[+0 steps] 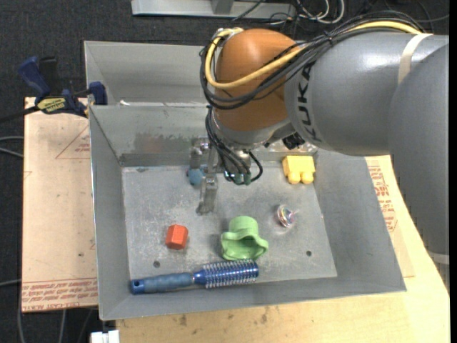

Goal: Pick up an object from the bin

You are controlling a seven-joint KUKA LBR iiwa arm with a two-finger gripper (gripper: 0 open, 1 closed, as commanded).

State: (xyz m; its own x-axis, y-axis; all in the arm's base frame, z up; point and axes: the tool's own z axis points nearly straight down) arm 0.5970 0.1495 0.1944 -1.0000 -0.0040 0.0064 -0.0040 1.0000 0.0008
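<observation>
Objects lie scattered and well apart across the floor of the grey metal bin [107, 191], none stacked on another. The end effector [207, 204] hangs low in the middle-left part of the bin, its tip over bare metal, and whether it is apart or together cannot be told from this angle. Nearest to it is a small blue piece [194, 176], just beside its upper left, close to the back wall and partly hidden by the wrist hardware. A red block [176, 236] sits toward the front left of the tip, apart from it. A green plastic piece [243, 239] with a hollow, curled shape lies toward the front right, near the bristled head of a blue brush [196, 278] that stretches along the front edge, handle pointing left. A small silvery trinket [285, 216] rests to the right, and a yellow block [298, 169] sits farther back on the right, under the arm. The arm's orange cover [250, 70] and looped cables [235, 166] hang over the bin's rear middle, hiding the floor beneath them.
</observation>
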